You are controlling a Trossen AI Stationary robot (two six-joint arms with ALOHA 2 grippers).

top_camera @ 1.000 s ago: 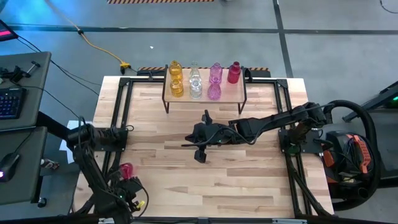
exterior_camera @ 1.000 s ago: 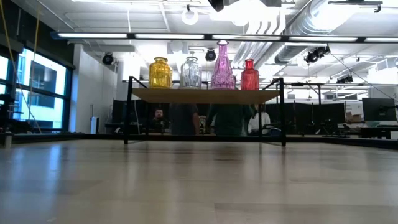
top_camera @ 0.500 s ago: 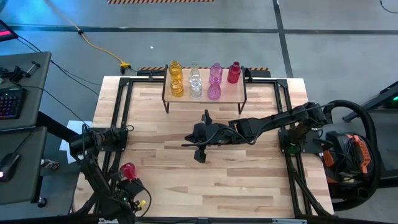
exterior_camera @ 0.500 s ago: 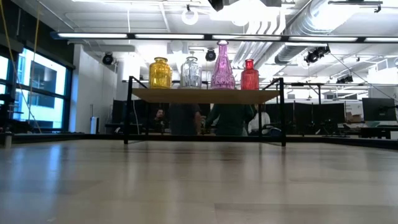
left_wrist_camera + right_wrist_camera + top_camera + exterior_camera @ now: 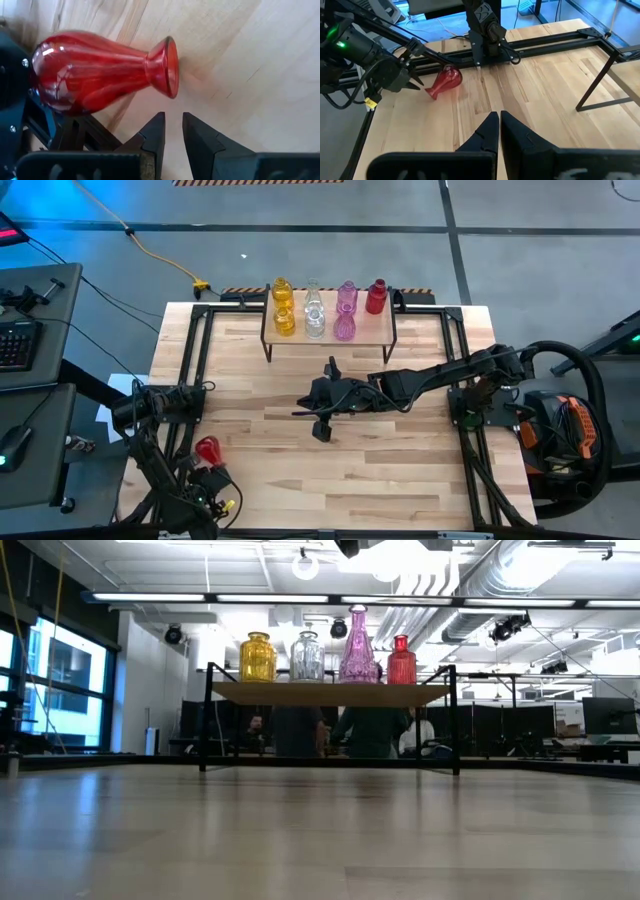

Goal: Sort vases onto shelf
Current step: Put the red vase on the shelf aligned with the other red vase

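While the red vase [image 5: 100, 75] lies sideways, the left pincer [image 5: 172, 131] hovers beside it, nearly together.

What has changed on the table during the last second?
The left gripper edged slightly right in the high view, beside the red vase, which lies on its side, ungrasped, and barely shifted. The right gripper, the shelf and its seven vases stayed as they were.

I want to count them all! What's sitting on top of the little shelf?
Seven vases stand on the shelf: two yellow, two clear, two pink, one red. From table height, back ones hide behind front ones.
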